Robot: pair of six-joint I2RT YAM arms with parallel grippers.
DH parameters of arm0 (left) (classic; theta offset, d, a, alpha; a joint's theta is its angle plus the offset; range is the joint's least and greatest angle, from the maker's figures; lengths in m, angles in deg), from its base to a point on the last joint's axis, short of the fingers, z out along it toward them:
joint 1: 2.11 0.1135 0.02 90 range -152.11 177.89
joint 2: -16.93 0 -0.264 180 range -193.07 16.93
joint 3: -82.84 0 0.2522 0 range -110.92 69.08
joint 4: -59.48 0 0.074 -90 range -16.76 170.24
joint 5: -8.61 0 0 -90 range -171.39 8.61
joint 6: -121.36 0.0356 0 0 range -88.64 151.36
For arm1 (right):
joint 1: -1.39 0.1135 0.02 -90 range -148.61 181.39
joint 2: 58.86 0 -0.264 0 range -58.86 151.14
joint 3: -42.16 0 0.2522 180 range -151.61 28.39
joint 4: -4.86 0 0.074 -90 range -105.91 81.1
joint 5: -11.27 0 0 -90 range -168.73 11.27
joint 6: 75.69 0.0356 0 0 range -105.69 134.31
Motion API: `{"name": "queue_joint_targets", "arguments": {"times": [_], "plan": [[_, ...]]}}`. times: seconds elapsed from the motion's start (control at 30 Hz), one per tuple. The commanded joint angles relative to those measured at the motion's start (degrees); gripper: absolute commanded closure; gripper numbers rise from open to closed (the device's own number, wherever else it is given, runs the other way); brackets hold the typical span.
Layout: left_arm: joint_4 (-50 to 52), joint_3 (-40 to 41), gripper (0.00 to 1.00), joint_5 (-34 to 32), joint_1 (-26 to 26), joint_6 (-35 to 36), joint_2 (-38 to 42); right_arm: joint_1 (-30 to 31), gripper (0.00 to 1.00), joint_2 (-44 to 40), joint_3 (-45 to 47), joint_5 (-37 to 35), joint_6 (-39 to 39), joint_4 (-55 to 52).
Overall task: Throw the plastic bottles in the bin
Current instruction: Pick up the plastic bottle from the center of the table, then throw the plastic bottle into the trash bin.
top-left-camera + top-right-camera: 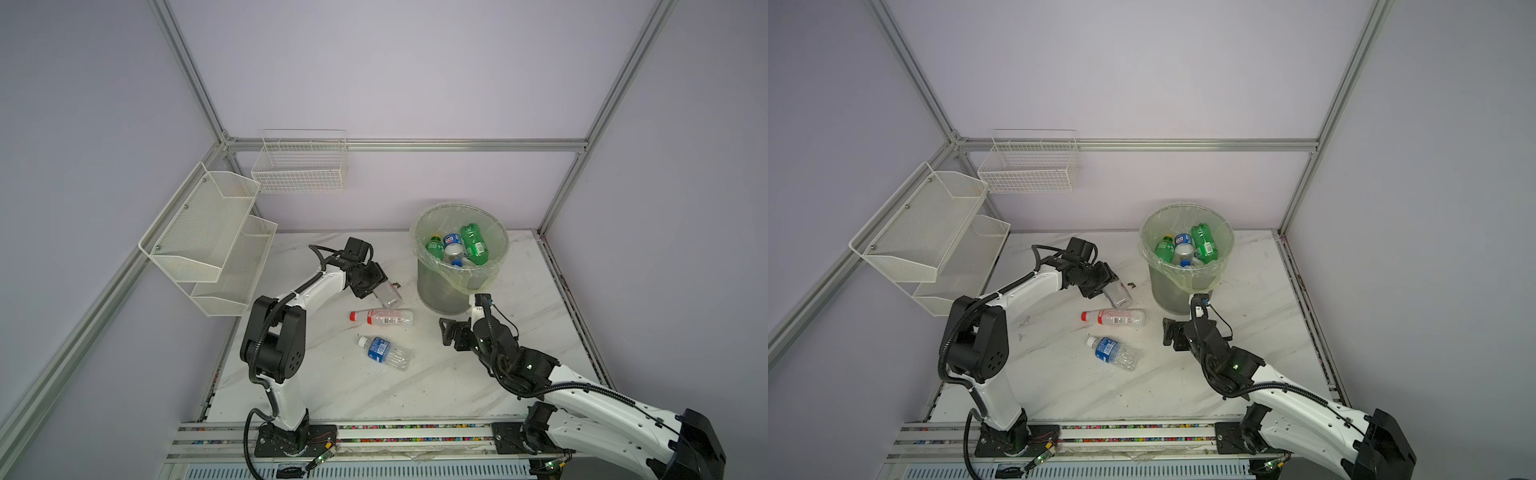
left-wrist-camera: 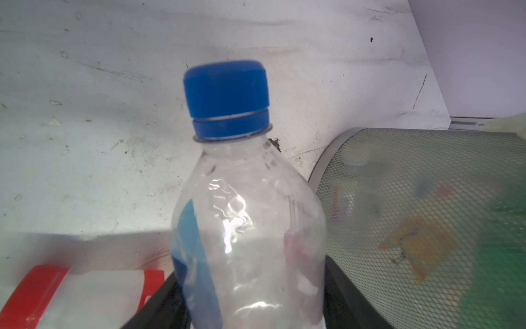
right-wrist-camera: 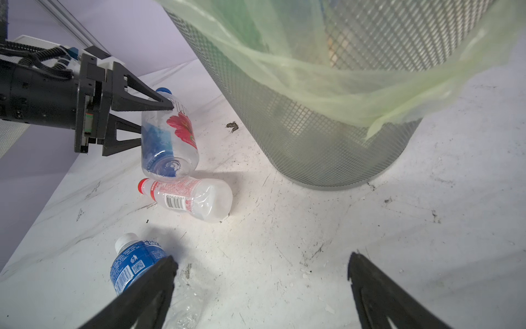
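Beside the bin point(image 3: 313, 142), left end effector point(image 3: 156, 123) grasps a blue-capped bottle point(image 3: 170, 148), perhaps lifted; right end effector point(image 3: 262, 259) released.

White marble-patterned tabletop point(image 1: 457, 386): matt, scuffed, speckled with dark marks. Round grey-green bin point(image 3: 299, 128), centre right in both top views: fine metal mesh with a smooth band at its foot. It is lined with a thin translucent yellow-green plastic bag point(image 3: 313, 74), crinkled and faintly glossy.

Clear plastic bottle with a blue cap point(image 2: 247, 228): thin, glossy wall with bright highlights; the cap looks smooth and matt. Clear bottle with a red cap point(image 3: 187, 198): dented wall, printed film label. Crumpled clear bottle with a blue label point(image 1: 386, 352): creased, shiny. Green bottles point(image 1: 473, 244): glossy translucent plastic.

Upper left: white wire basket point(image 1: 300, 166) and white fine-mesh shelves point(image 1: 208, 224), matt. Grey frame rails point(image 1: 415, 145): grooved, satin metal. Left gripper point(image 3: 156, 123): its fingers point(image 3: 133, 99) are matt black plastic.
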Motion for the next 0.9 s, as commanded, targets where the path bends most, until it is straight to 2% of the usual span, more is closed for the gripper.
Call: {"name": "queue_joint_targets", "arguments": {"times": [0.0, 0.23, 0.53, 0.87], "plan": [[-2.4, 1.7, 0.36, 1.9, 1.2, 2.8, 4.2, 0.2, 0.03, 0.7, 0.4, 0.0, 1.6, 1.8], [-4.5, 2.0, 0.35, 6.3, 2.8, 5.5, 5.1, 0.2, 0.03, 2.9, 0.4, 0.4, 2.3, 3.4], [-4.8, 2.3, 0.35, 7.9, 4.0, 8.4, 8.3, 0.2, 0.03, 5.0, 0.1, 0.3, 4.1, 5.7], [-3.7, 3.5, 0.36, 8.6, 6.4, 10.5, 15.1, 0.2, 0.03, 3.1, 1.0, -0.5, 6.6, 6.0]]}}
